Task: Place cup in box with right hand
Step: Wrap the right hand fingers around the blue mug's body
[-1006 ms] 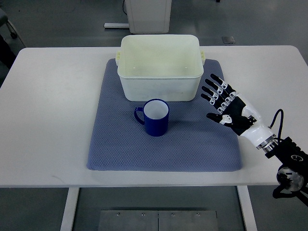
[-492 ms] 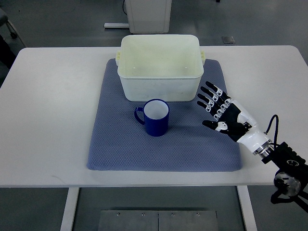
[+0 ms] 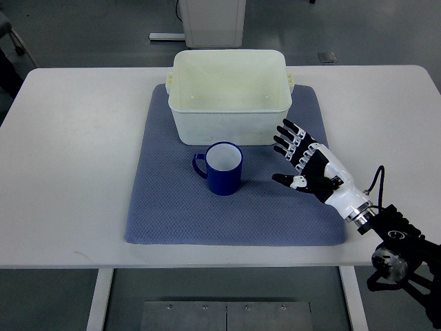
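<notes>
Your right robot hand (image 3: 308, 163) hovers over the right part of the blue-grey mat (image 3: 234, 200), with its fingers (image 3: 289, 138) spread apart and holding nothing. The fingers point toward the far left, and the thumb reaches left toward the cup. The arm enters from the lower right corner, where you can see a white wrist segment, a black joint and a looped black cable.

The blue cup (image 3: 222, 167) stands upright on the mat, near the middle and just in front of the box. Its inside is white and its handle points left. The cup is to the left of the robot hand, with a clear gap of mat between the thumb tip and the cup's side; they are not touching.

The cream plastic box (image 3: 229, 96) sits on the far part of the mat, open at the top, with small handles on its left and right ends. Your fingertips are near its front right corner but apart from it.

The mat lies on a white surface (image 3: 69, 152). Beyond the far edge you see grey floor and the base of a white cabinet (image 3: 213, 21).
</notes>
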Robot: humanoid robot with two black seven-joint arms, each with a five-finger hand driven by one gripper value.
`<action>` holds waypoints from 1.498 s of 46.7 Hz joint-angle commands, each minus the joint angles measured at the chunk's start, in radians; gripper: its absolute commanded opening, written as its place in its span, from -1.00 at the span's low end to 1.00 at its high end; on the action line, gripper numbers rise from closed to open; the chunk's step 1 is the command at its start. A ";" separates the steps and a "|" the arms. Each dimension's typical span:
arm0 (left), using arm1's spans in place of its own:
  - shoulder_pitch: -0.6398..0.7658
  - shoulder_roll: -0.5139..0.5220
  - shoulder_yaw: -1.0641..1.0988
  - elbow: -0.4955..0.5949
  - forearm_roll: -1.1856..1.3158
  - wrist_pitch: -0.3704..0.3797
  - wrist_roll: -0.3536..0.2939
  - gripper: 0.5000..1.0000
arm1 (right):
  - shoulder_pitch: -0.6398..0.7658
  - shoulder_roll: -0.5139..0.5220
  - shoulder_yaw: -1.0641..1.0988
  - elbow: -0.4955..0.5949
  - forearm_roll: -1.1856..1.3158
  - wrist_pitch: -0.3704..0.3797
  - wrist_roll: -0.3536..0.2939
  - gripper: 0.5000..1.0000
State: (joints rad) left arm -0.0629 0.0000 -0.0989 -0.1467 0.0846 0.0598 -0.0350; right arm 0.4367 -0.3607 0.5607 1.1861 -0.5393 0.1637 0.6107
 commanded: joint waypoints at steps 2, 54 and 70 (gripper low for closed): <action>0.000 0.000 0.002 0.001 0.000 0.000 0.000 1.00 | 0.000 0.017 -0.007 0.000 -0.013 -0.003 0.000 0.98; 0.000 0.000 0.002 -0.001 0.000 0.000 0.000 1.00 | 0.125 0.186 -0.191 -0.082 -0.022 -0.242 0.000 0.97; 0.000 0.000 -0.001 -0.001 0.000 0.000 0.000 1.00 | 0.135 0.244 -0.206 -0.125 -0.022 -0.280 0.000 0.97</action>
State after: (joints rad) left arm -0.0629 0.0000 -0.0980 -0.1471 0.0847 0.0598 -0.0354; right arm 0.5674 -0.1236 0.3542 1.0704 -0.5615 -0.1135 0.6108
